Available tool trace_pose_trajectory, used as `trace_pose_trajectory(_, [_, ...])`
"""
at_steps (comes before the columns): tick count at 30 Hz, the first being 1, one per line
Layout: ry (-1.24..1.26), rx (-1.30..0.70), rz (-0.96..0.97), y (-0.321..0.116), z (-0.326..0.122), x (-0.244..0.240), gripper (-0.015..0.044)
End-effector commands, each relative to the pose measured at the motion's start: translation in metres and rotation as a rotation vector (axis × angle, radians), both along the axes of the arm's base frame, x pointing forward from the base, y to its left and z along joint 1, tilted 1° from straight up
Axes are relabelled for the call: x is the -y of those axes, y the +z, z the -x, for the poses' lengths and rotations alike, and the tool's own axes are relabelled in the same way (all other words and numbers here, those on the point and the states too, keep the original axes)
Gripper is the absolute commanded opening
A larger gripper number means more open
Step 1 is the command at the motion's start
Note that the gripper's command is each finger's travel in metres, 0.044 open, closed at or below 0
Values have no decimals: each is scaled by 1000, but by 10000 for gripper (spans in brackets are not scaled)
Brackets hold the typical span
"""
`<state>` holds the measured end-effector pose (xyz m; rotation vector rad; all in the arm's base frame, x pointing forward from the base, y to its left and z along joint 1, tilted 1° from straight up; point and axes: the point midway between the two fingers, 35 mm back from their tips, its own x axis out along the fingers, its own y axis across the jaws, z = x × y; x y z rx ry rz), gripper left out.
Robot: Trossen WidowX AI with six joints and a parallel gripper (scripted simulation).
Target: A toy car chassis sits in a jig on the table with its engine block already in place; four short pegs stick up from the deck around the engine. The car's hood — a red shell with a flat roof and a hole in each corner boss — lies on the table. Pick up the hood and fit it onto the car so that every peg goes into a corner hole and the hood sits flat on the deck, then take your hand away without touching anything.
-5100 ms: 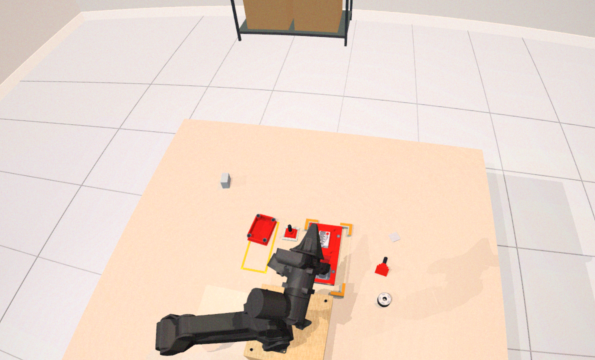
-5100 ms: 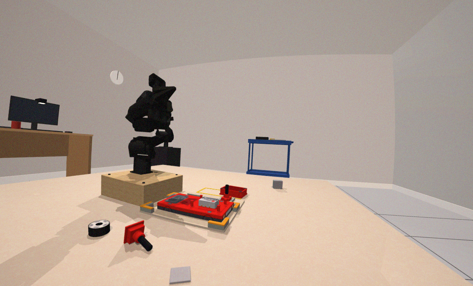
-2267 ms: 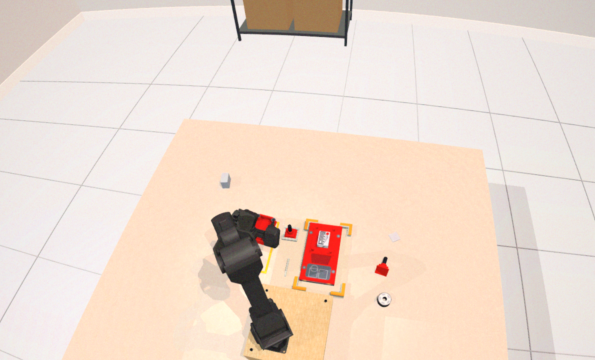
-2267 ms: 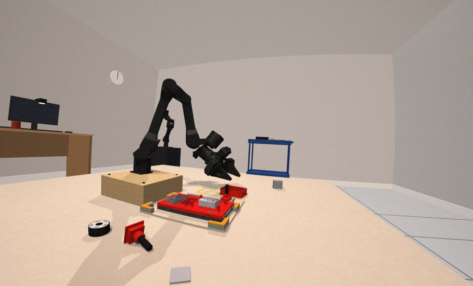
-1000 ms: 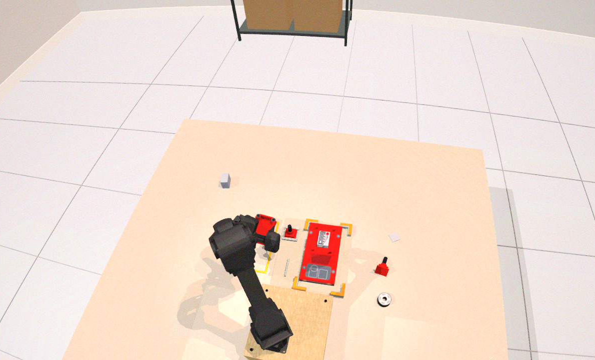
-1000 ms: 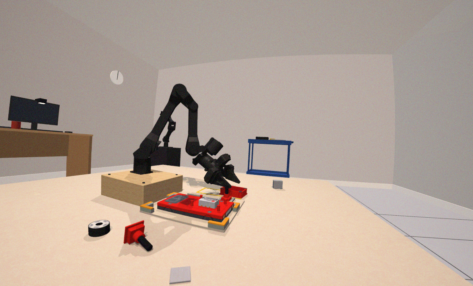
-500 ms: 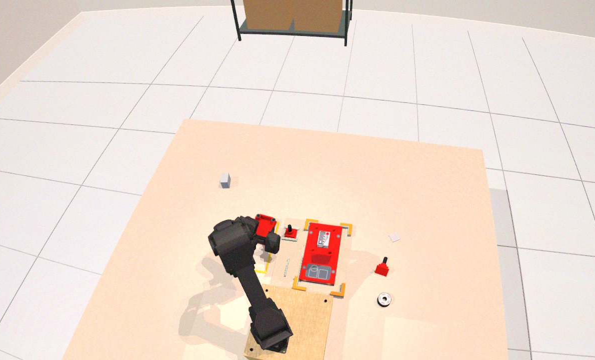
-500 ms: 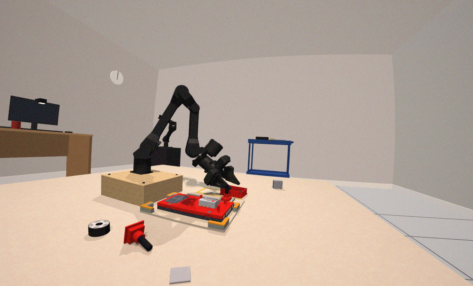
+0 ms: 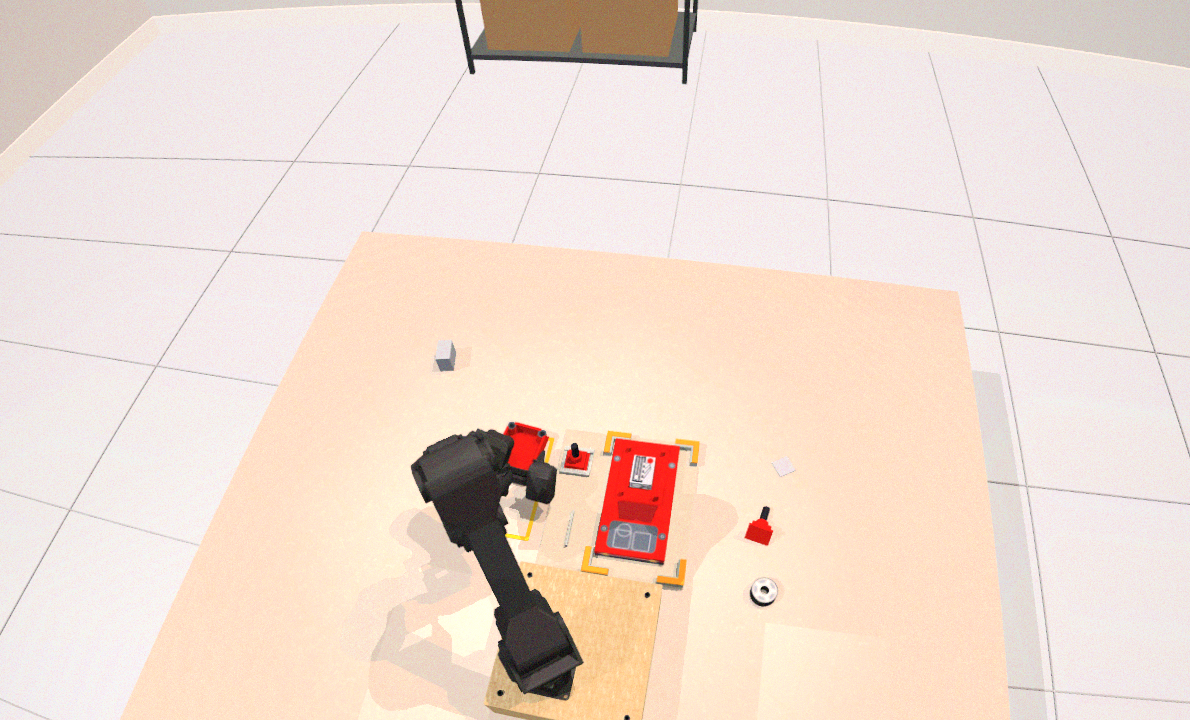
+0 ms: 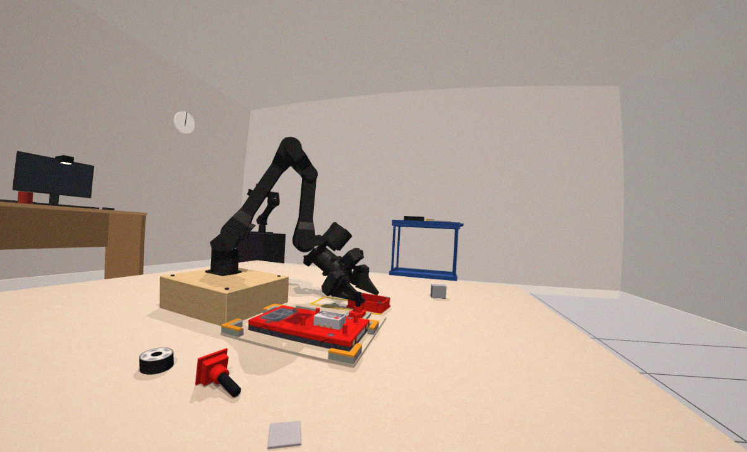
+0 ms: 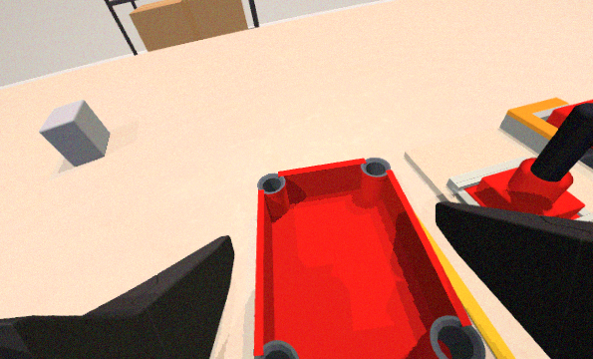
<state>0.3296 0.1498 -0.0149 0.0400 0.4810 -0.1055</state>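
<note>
Here the gripper (image 11: pixel 333 259) hangs wide open over the upturned hood (image 11: pixel 346 259), holding nothing.

The hood lies hollow side up on the table (image 9: pixel 760 376), a red shell like a shallow tray with nothing in it; a grey-rimmed hole (image 11: pixel 272 184) shows at each corner boss. In the wrist view one black finger (image 11: pixel 176 299) stands off each long wall, both apart from the shell, with a yellow line (image 11: pixel 455 279) running along its right edge. Just to the right a red block with a black knob (image 11: pixel 550 170) stands upright on a small grey pad. Beyond that the chassis (image 9: pixel 639 501) sits in its jig, framed by orange corner brackets (image 9: pixel 617 438), with the pale engine block (image 9: pixel 643 468) seated on the deck. A grey cube (image 11: pixel 75 132) stands well apart on the far left.
</note>
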Motion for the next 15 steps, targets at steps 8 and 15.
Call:
trace_pose_trajectory(8, [-5,-2,1,-7,0,1,440])
trace_pose_trajectory(15, [-5,-2,1,-10,0,1,440])
